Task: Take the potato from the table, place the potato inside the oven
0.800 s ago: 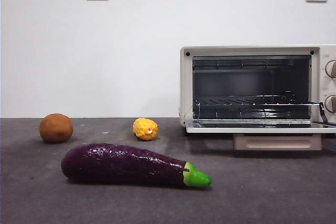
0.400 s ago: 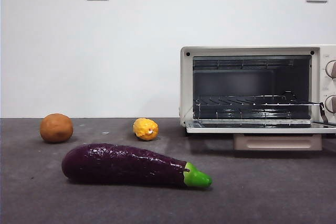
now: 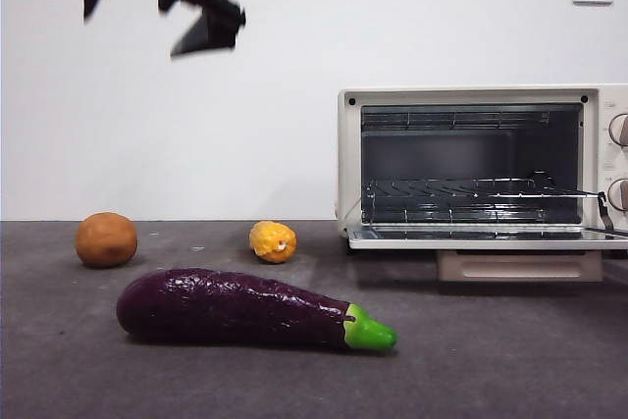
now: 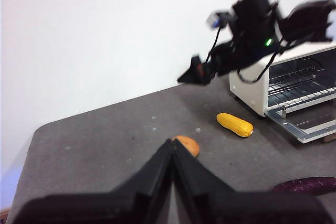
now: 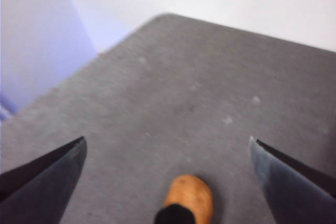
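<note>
One open right hand point(image 5: 167, 145) hangs high above the potato point(image 5: 190, 195).

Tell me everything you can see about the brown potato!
The potato is roundish, with matte orange-brown, faintly speckled skin. It sits whole on the dark grey table, far from the open oven, with the yellow lump and the eggplant apart from it. Nothing but the table touches it. The right gripper hangs above it, jaws wide open.

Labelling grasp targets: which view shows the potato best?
Front view: the potato sits whole and sharp on the table. Right wrist view shows it blurred, partly hidden at the bottom edge; left wrist view shows it partly hidden behind the shut left pincer.
</note>
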